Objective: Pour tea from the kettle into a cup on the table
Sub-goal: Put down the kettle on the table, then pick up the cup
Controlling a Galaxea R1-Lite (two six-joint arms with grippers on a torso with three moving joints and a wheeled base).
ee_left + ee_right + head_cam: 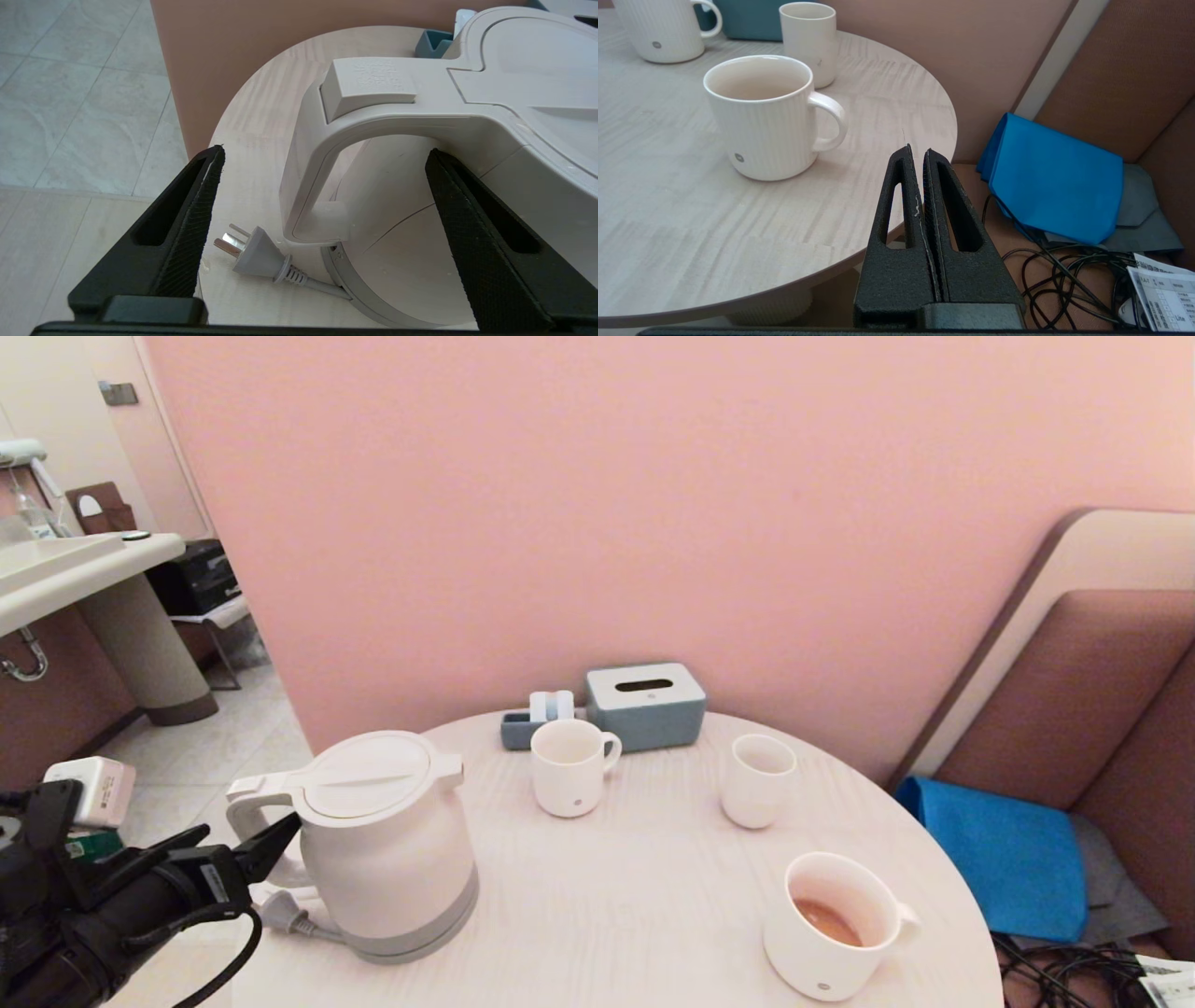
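The white kettle [383,845] stands upright at the front left of the round pale table [616,896], lid shut. My left gripper [254,828] is open at the kettle's loop handle [322,154]. In the left wrist view the handle lies between the two fingers [201,219] of the left gripper [324,150], touching neither. The wide ribbed cup [831,924] stands at the front right and holds a little reddish-brown tea [826,922]. My right gripper [918,150] is shut and empty just off the table's edge, beside the cup [761,116]; it is out of the head view.
A narrower white mug [569,767] and a slim white cup [758,779] stand further back. A grey-blue tissue box [644,705] and a small tray [518,728] sit by the wall. The kettle's grey plug [254,254] lies under the handle. A blue cloth [1004,859] lies on the seat.
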